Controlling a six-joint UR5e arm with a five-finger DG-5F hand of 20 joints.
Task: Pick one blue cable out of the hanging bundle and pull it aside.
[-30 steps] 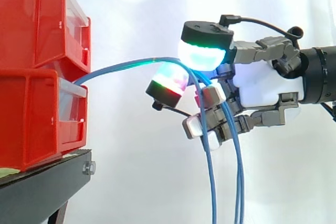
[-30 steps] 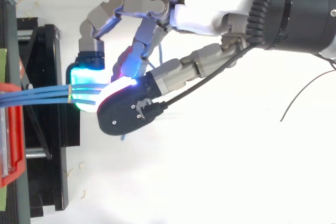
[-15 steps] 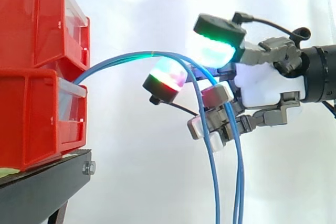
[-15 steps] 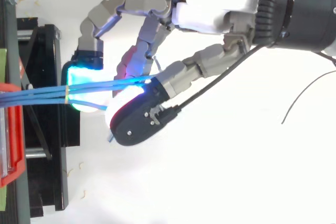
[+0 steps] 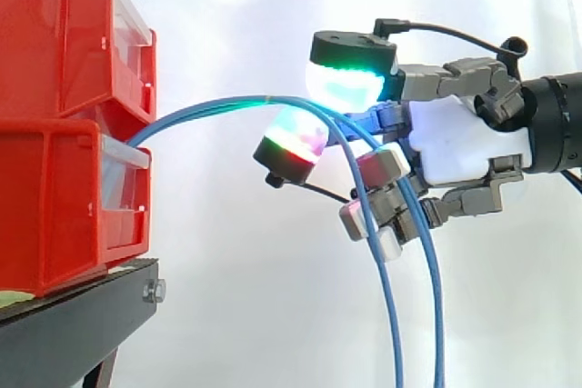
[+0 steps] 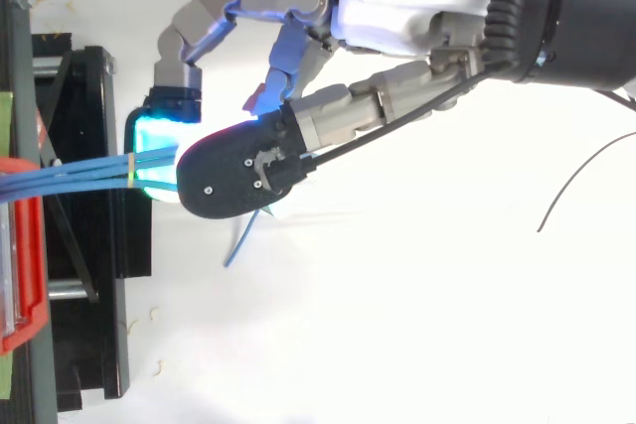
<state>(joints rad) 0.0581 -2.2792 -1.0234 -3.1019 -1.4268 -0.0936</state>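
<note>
Hand (image 5: 459, 147) | fingers curled, prob. pinching blue cables (image 5: 205, 113) | cables arc from red bins (image 5: 64, 179)

The arm (image 5: 556, 124) comes in level from the right edge of the side view, its hand (image 5: 459, 147) reaching left. The fingers are curled: a green-glowing pad (image 5: 344, 86) sits on top, a red-and-green one (image 5: 293, 138) just below it, and the blue cables (image 5: 209, 114) run pinched between them. The lower fingers (image 5: 364, 217) bend inward under the palm
</note>
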